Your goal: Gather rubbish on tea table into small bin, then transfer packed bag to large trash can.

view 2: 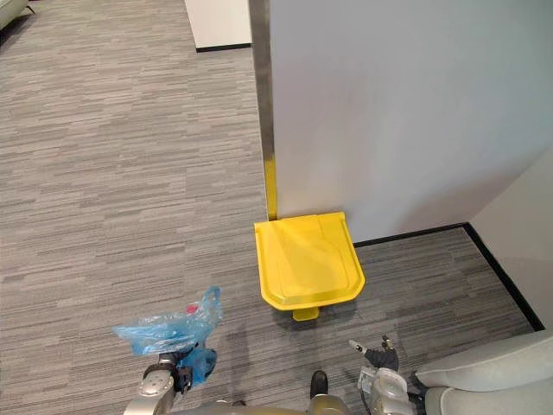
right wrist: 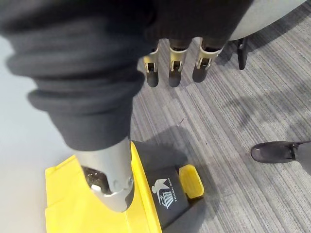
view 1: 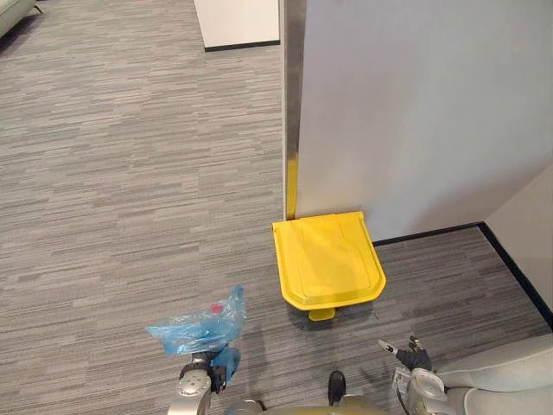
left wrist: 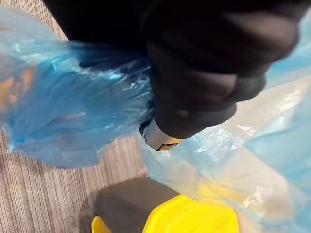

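A squat trash can with a bright yellow plastic lid (view 1: pixel 328 259) stands shut on the grey striped carpet (view 1: pixel 130 173). Its back is against a pale grey wall panel (view 1: pixel 415 112) edged by a metal strip (view 1: pixel 292 86). A small yellow foot pedal (right wrist: pixel 191 180) juts from the bottom of its dark front. Just beside the pedal, on that same front, is a white pictogram (right wrist: pixel 164 191) of a figure dropping litter into a basket. A line of tiny print sits under it, too small to read.

The crumpled translucent blue plastic bag (view 1: pixel 199 327) is held up off the carpet on the pedal side of the can, out to the can's left, near it but not touching. The left hand (view 1: pixel 206 376) is clenched round the bag's bunched neck, and the plastic billows out past the hand's dark cover. Something small and red (view 1: pixel 216 307) shows through the top of the bag.

The right hand (right wrist: pixel 175 65) hangs on the pedal side too, toward the can's right and above the carpet. Its fingers are straight and loose, holding nothing.
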